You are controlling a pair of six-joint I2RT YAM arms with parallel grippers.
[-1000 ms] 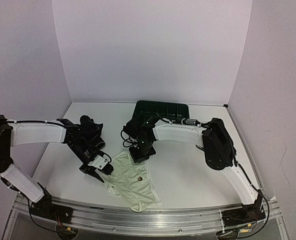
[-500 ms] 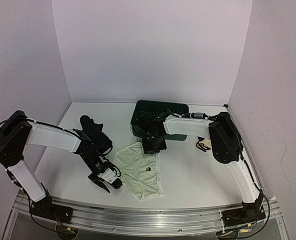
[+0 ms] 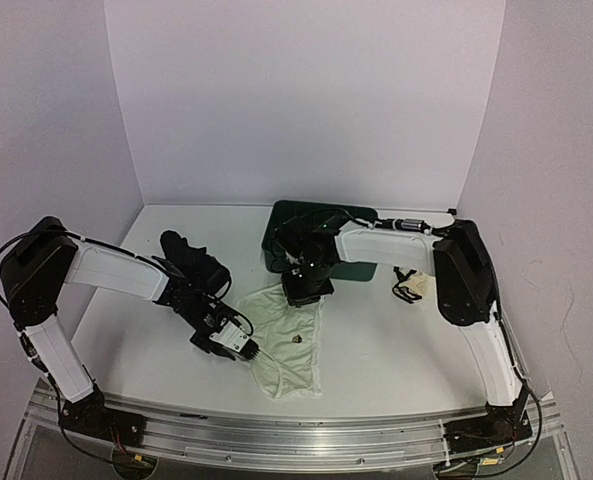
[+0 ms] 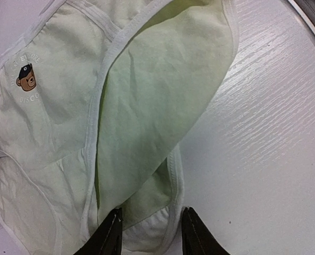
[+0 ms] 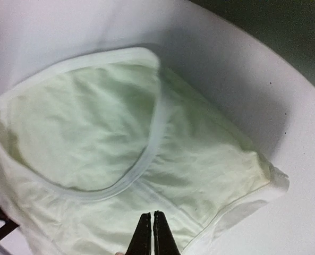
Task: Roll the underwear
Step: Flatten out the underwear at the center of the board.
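Nearest the front edge: the left fingers [image 4: 112, 236] are spread apart, straddling the hem of the plain cream-white cloth underwear [image 4: 146, 106], not closed on it yet. The garment lies front-centre on the white wood-grain bench [image 4: 269, 138], btwn the two arms. It's a thin, limp knit w/ stitched bands at waist & leg holes. I'd call it v. light, no stiffness at all, likely to sag and slide on that smooth top. There's a small brown bear print [image 4: 27, 77] on one panel. Best hold is prob. the doubled hem band: it's thicker than the panels, so less likely to slip thru. The roll wants an even starting edge, else it'll bunch.

A bit further in: the right fingers [image 5: 144, 236] are pressed tight together over the garment's far edge. Can't tell if a fold's nipped btwn them. The waistband there gapes in a loop, so the cloth isn't fully flat.

Further back, left: the black cloth underwear [image 3: 191, 260], a crumpled heap. On the right is the cream underwear w/ black edging [image 3: 409, 285], a small bunch. Neither is rolled.

Far end: the dark green plastic compartment tray [image 3: 321, 222], rigid.
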